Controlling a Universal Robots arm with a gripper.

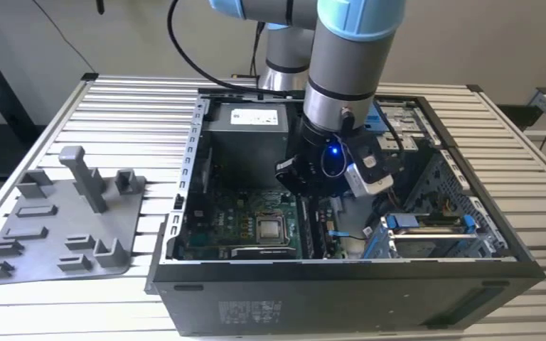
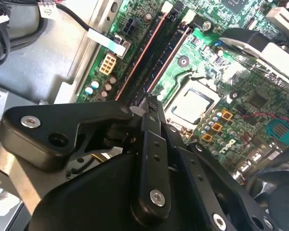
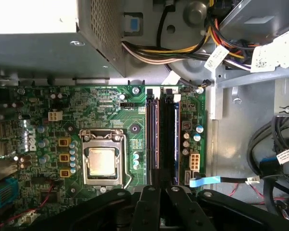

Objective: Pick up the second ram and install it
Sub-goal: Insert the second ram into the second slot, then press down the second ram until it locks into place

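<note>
The end effector point(image 3: 158, 190) is lowered inside the open computer case point(image 1: 349, 284), directly over the memory slots beside the processor socket point(image 3: 103, 161). The second ram point(image 3: 167, 134) stands edge-on in the slots, stretching toward twelve o'clock from the fingertips in the first wrist view. The fingers point(image 2: 151, 113) sit closed together at its near end, touching it; whether they clamp it I cannot tell.

Evenly bright in the exterior view, soft shadow inside the computer case point(image 1: 500, 245). Glare on the processor point(image 3: 102, 162) lid and the power supply point(image 3: 33, 17) top; gripper point(image 2: 151, 103) links blurred close up.
</note>
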